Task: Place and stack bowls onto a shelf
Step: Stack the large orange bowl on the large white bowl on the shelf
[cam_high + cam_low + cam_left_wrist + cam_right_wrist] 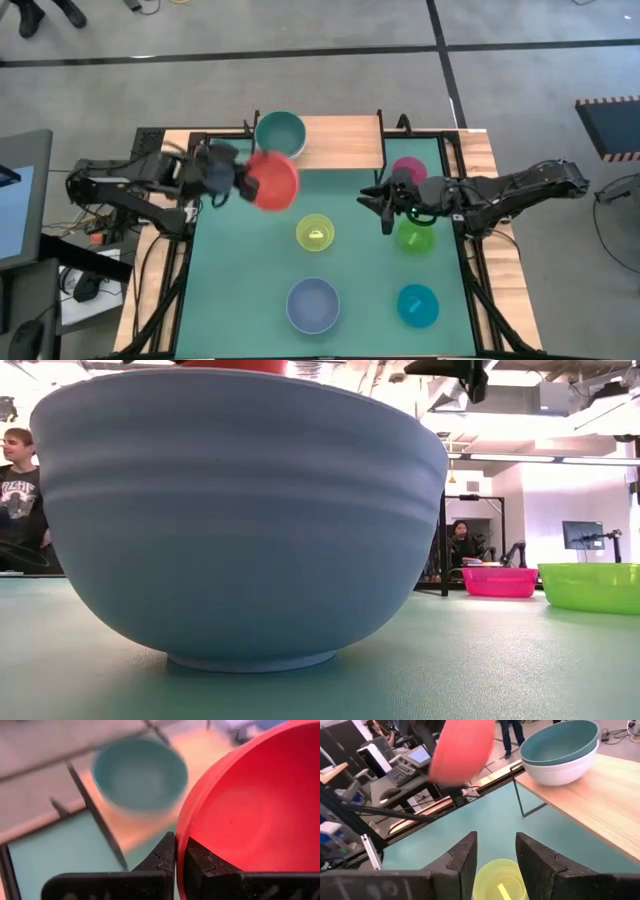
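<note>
1. the left gripper pinches the rim of the small round red plastic bowl, its dark fingers pressed tight on the thin wall; the bowl hangs tilted in the air, clear of the green work table.
2. just ahead of that gripper, the dark teal round plastic bowl sits nested inside the white round plastic bowl on the light wooden plank shelf, whose thin black legs stand on the green surface.
3. the right gripper hangs with its fingers spread and nothing between them, above the green table and well apart from the red bowl.
4. below and ahead of the right gripper sits the yellow round plastic bowl, upright.
5. close beside the right gripper lie the green round plastic bowl and the pink round plastic bowl, on either side of its arm.
6. farther from both grippers, at the table's near edge, stand the periwinkle blue round plastic bowl and the cyan round plastic bowl, apart from each other.
</note>
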Available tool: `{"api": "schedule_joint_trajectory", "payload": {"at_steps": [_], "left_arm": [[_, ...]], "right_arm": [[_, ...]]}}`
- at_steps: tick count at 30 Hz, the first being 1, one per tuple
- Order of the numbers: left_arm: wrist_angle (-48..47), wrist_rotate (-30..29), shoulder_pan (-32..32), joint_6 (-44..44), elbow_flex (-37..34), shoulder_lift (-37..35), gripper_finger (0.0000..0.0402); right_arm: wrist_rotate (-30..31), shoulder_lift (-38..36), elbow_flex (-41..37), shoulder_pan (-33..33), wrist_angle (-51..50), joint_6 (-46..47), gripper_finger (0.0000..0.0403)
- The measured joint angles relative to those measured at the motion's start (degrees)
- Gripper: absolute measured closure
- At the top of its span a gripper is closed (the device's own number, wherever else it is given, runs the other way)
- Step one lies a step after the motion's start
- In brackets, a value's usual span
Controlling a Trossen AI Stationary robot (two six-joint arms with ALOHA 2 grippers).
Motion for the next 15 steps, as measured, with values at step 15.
{"api": "schedule_joint_trajectory", "payload": {"at_steps": [15], "left_arm": [[13.4, 29.6, 36.8, 27.8, 4.8, 4.6, 0.0401]], "right_arm": [[1.1, 0.0, 0.0, -7.8, 11.9, -10.1, 0.0244]]}}
